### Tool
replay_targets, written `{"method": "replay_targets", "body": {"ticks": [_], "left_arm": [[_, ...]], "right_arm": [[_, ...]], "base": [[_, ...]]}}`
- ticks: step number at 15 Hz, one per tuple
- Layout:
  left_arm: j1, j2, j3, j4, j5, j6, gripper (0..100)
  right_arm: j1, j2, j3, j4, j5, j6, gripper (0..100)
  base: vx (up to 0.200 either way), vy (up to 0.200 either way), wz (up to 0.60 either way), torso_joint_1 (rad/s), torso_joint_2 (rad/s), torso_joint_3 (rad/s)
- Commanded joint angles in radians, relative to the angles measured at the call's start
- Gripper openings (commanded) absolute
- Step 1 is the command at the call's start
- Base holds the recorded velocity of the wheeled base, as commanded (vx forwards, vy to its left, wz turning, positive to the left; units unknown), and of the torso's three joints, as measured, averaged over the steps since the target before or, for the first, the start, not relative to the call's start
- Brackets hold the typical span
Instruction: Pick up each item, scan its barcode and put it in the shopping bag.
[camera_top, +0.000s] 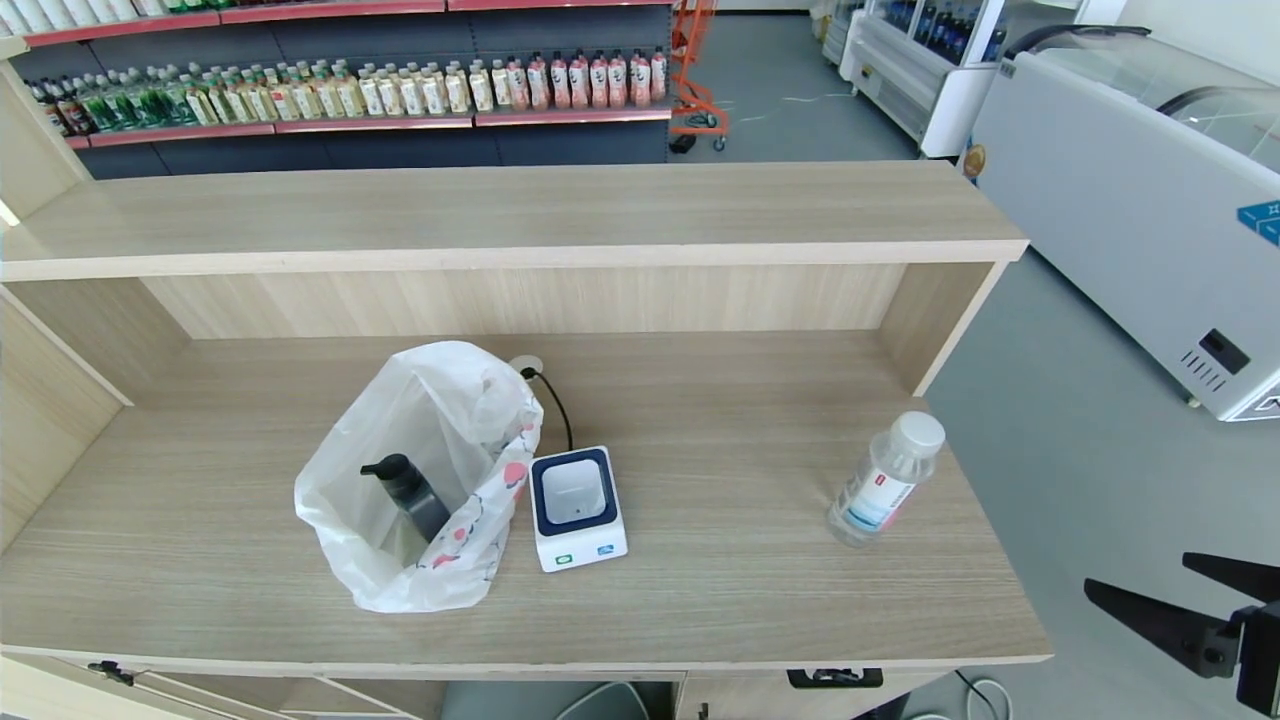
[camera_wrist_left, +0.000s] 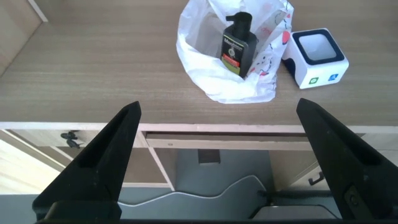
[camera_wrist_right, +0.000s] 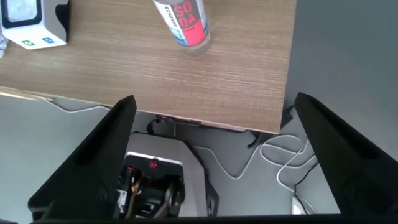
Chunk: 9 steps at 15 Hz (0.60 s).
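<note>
Clear bottle (camera_top: 885, 480) upright, long axis vertical, at counter (camera_top: 720, 590) right edge, ahead-left of my right gripper (camera_top: 1135, 572); jaws apart, empty. I judge right arm nearer. Left gripper (camera_wrist_left: 219, 107) likewise spread, facing shopping bag (camera_top: 340, 480) holding 1 black bottle (camera_top: 412, 492).

The left gripper (camera_wrist_left: 219, 109) has its two black fingers (camera_wrist_left: 106, 155) spread wide apart and pointing forward. The right gripper (camera_wrist_right: 216, 101) is spread just as wide. In the head view it sits low on the robot's right, fingers aimed leftward.
</note>
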<state>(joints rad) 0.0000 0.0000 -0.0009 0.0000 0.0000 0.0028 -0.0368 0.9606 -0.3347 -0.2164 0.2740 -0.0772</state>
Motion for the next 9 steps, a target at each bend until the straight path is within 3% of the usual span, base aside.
{"method": "replay_targets", "body": {"ticks": [1, 6, 9], "left_arm": [[0.0, 0.002, 0.001, 0.0, 0.0, 0.0, 100], [0.0, 0.002, -0.001, 0.0, 0.0, 0.0, 100], [0.0, 0.002, 0.001, 0.0, 0.0, 0.0, 100]], "right_arm": [[0.0, 0.027, 0.02, -0.008, -0.001, -0.001, 100], [-0.003, 0.035, 0.048, -0.009, -0.007, -0.01, 100], [-0.009, 0.053, 0.06, -0.017, -0.065, -0.012, 100]], "base": [[0.0, 0.0, 0.0, 0.0, 0.0, 0.0], [0.0, 0.0, 0.0, 0.0, 0.0, 0.0], [0.0, 0.0, 0.0, 0.0, 0.0, 0.0]]}}
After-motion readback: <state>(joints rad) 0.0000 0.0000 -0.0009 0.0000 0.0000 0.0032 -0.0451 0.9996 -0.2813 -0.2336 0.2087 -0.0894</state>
